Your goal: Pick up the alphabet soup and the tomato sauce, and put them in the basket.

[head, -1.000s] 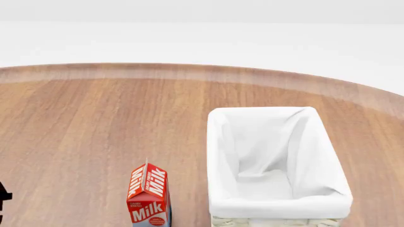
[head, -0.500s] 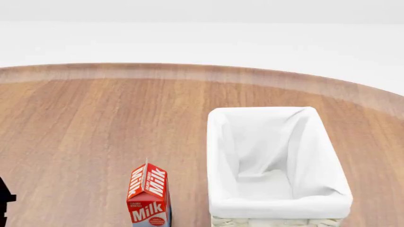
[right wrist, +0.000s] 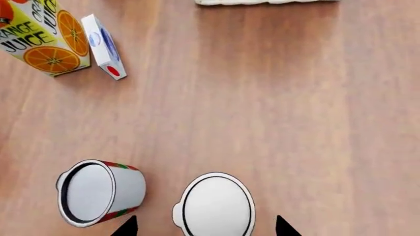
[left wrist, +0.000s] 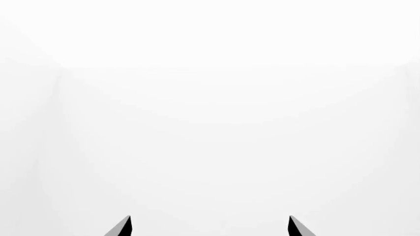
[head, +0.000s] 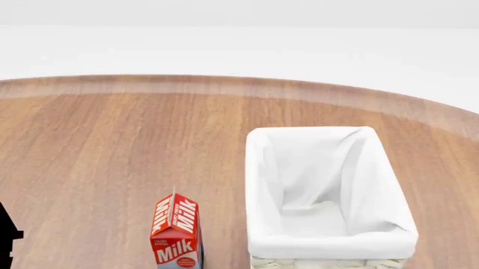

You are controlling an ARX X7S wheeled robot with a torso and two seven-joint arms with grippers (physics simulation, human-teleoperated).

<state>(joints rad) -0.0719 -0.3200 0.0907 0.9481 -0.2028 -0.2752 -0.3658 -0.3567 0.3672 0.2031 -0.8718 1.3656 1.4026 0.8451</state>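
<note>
Left gripper [left wrist: 208,231]: two dark fingertips [left wrist: 125,228] are seen spread well apart in the left wrist view. Nothing is held between them, and only a blank white background is faced.

Right gripper [right wrist: 204,229]: its fingertips [right wrist: 129,226] are spread wide, one on each side of the soup can. A gap is left on both sides, so nothing is pinched.

Soup can [right wrist: 215,205]: it is stood upright on the table between the right fingertips. It is seen from straight above, so only its silver top is shown and its label is hidden.

Sauce can [right wrist: 98,191]: it is stood on the table just beside the soup can, apart from it. It lies outside the right gripper's span. A strip of red and green label is shown below its silver top.

Basket [head: 329,245]: it is set on the table at the right of the head view, its white liner folded over the rim. No can is seen inside. Only its near edge is caught in the right wrist view, well apart from both cans.

Milk carton [head: 177,232]: it is stood upright near the basket, at its left in the head view.

Juice carton [right wrist: 46,39]: it is placed well apart from the cans, with a small white box [right wrist: 104,46] just beside it.

Table [head: 112,145]: a wood-grain top is shown with a curved far edge.

Black part [head: 6,232]: it is seen at the left edge of the head view. What it belongs to cannot be told.
</note>
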